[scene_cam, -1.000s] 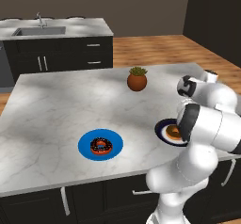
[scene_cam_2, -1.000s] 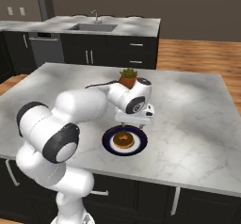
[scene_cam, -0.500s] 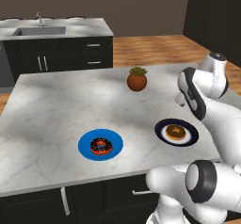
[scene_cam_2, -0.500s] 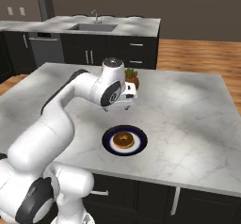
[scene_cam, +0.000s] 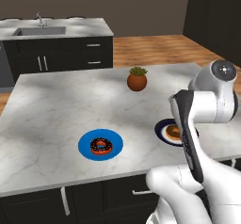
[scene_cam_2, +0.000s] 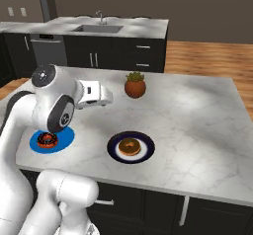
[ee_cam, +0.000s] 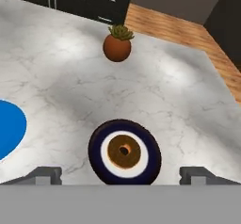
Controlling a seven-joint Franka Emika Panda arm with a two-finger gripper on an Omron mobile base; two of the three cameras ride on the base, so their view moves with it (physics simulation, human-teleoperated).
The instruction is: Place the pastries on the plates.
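Note:
The dark chocolate donut [scene_cam: 100, 146] with red-orange sprinkles lies on the bright blue plate [scene_cam: 84, 143] near the island's front edge. It also shows as the chocolate donut [scene_cam_2: 47, 140] on the blue plate [scene_cam_2: 66, 137], partly behind my arm. The brown-glazed donut [ee_cam: 124, 150] rests in the middle of the navy plate [ee_cam: 96, 145] with the white ring; the same donut [scene_cam_2: 129, 146] and navy plate [scene_cam_2: 114, 152] sit right of the blue one. My gripper [ee_cam: 121, 175] hangs open and empty, high above and back from the navy plate. My gripper [scene_cam_2: 105, 99] is raised between the two plates.
A terracotta plant pot [scene_cam: 137, 81] stands further back on the marble island [scene_cam: 52, 105]. A counter with a sink [scene_cam_2: 98, 28] runs along the back wall. Wood floor [ee_cam: 188, 32] lies beyond the island's far right edge.
My arm has lifted off the navy plate and swung up and back toward the base. The brown-glazed donut stays on the navy plate; both plates and the pot have not moved.

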